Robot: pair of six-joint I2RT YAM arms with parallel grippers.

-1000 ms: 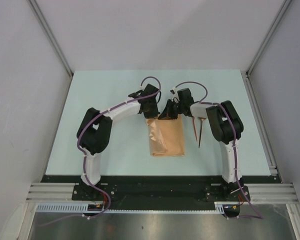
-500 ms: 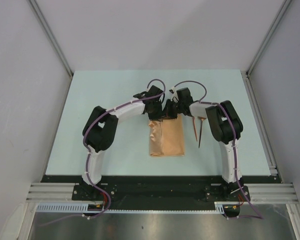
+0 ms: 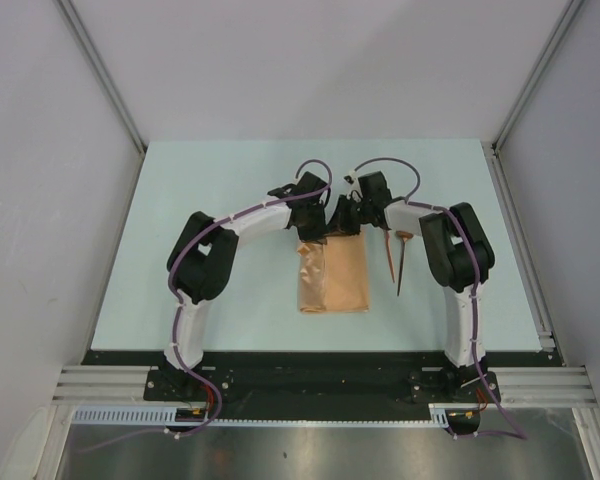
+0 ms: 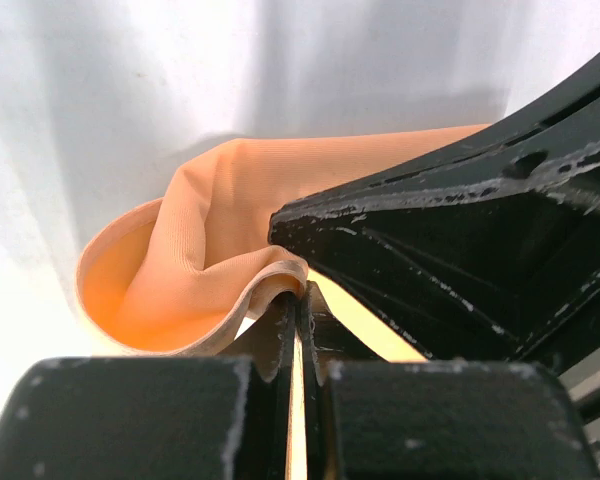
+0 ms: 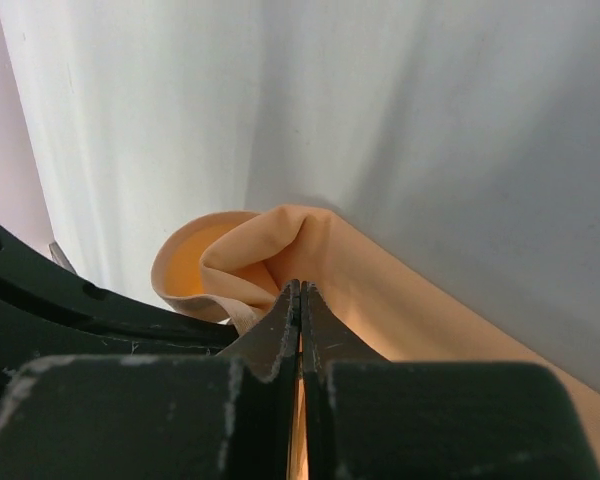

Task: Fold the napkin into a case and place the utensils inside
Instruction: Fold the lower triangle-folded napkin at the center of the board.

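The peach-orange napkin [image 3: 333, 275] lies folded into a long rectangle at the table's middle. Both grippers meet at its far edge. My left gripper [image 3: 321, 232] is shut on the napkin's far edge [image 4: 230, 290], which curls up in a loop beside its fingers. My right gripper [image 3: 346, 228] is shut on the same far edge [image 5: 280, 250], with the cloth bunched at its fingertips. The right gripper's black body shows in the left wrist view [image 4: 460, 250]. The two reddish-brown utensils [image 3: 397, 260] lie side by side on the table just right of the napkin.
The pale table [image 3: 220, 180] is bounded by grey walls at the left, right and back. The arms' bases stand at the near edge.
My left gripper has moved only slightly right along the napkin's far edge and still sits beside the right gripper. The napkin looks about as wide as before.
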